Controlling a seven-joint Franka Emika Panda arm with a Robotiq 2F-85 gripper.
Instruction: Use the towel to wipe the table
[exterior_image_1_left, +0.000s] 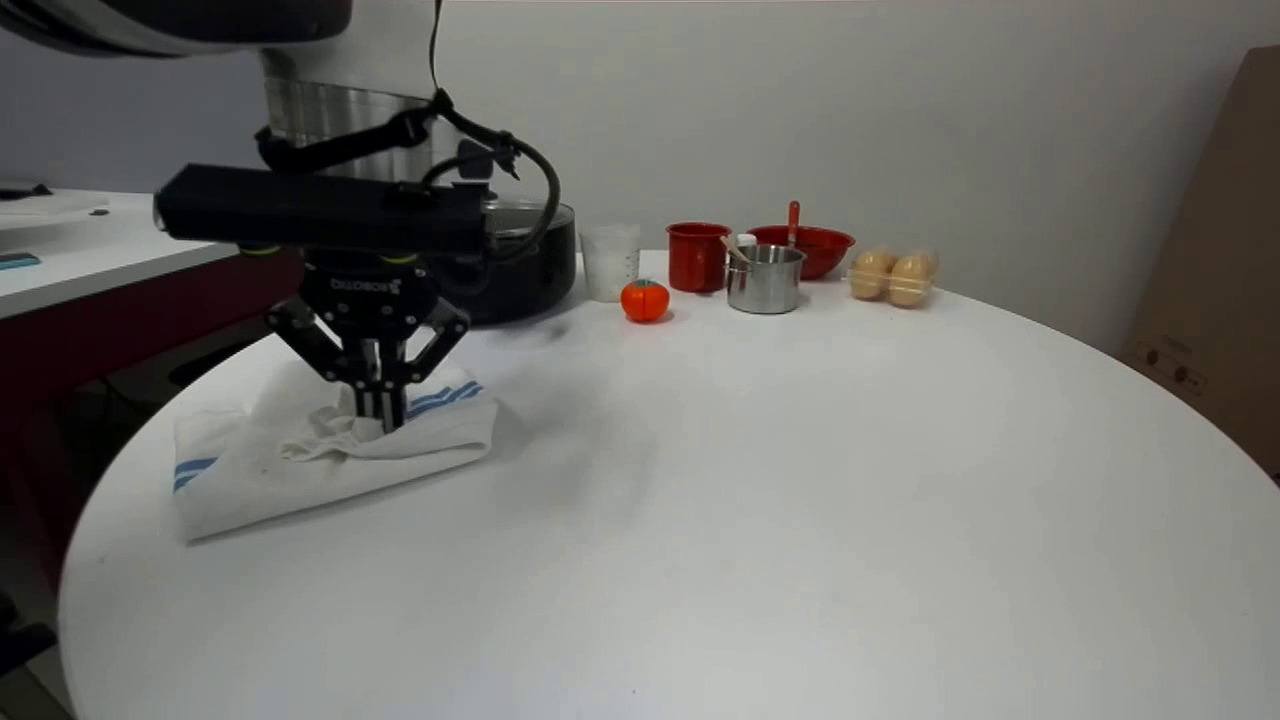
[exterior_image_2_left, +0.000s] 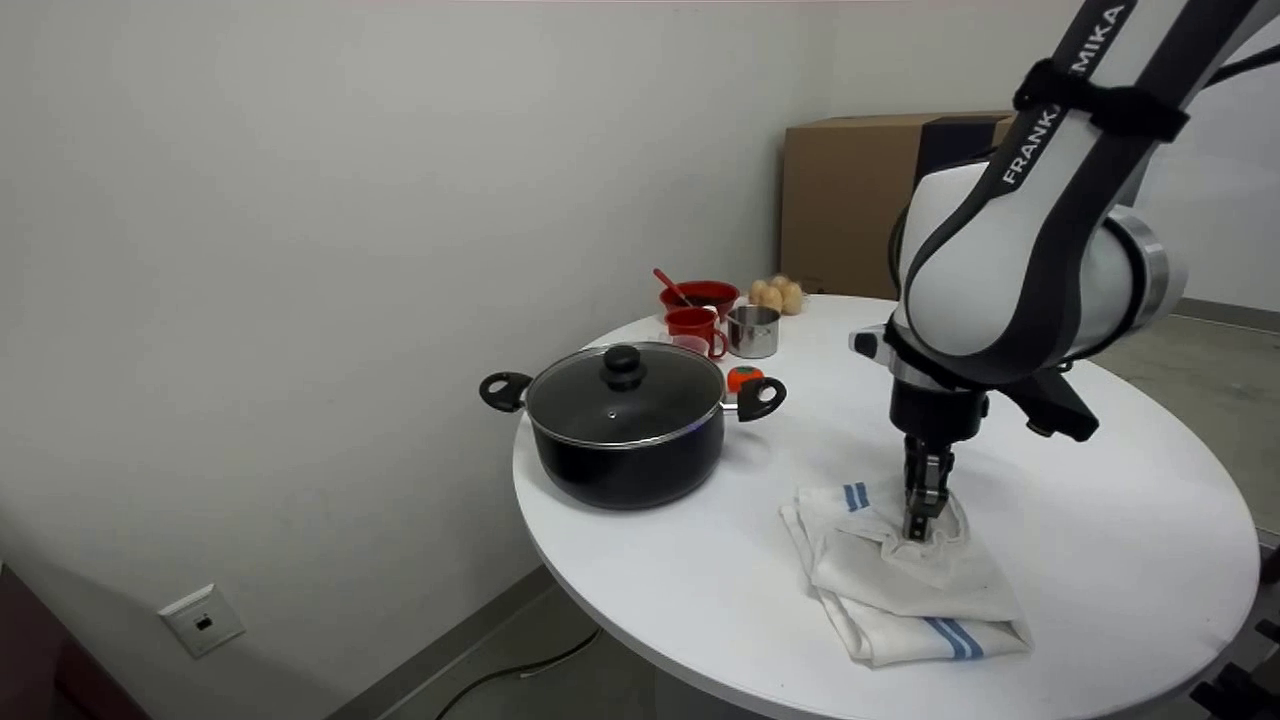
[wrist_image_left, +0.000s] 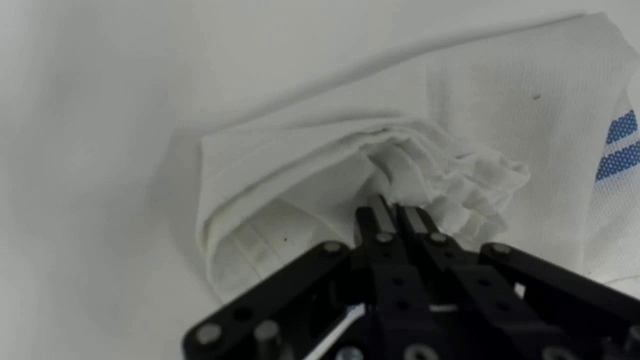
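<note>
The towel (exterior_image_1_left: 280, 490), white with paired blue stripes, lies folded and rumpled on the round white table (exterior_image_1_left: 800, 520). In both exterior views my gripper (exterior_image_1_left: 380, 424) points straight down into the middle of the cloth. Seen from the wrist, its fingers (wrist_image_left: 370, 225) stand nearly together, pinching a bunched fold of the towel (wrist_image_left: 505, 105). Their very tips are partly lost in the folds. The towel (exterior_image_2_left: 900, 585) rests on the tabletop around the grip, with one side curled up into a loop in the wrist view.
A lidded black pot (exterior_image_2_left: 625, 470) stands near the towel by the table's edge. Farther along the wall side are a toy tomato (exterior_image_1_left: 645, 301), a clear measuring cup (exterior_image_1_left: 610, 262), a red mug (exterior_image_1_left: 697, 258), a steel cup (exterior_image_1_left: 765, 281), a red bowl (exterior_image_1_left: 822, 250) and eggs (exterior_image_1_left: 908, 279).
</note>
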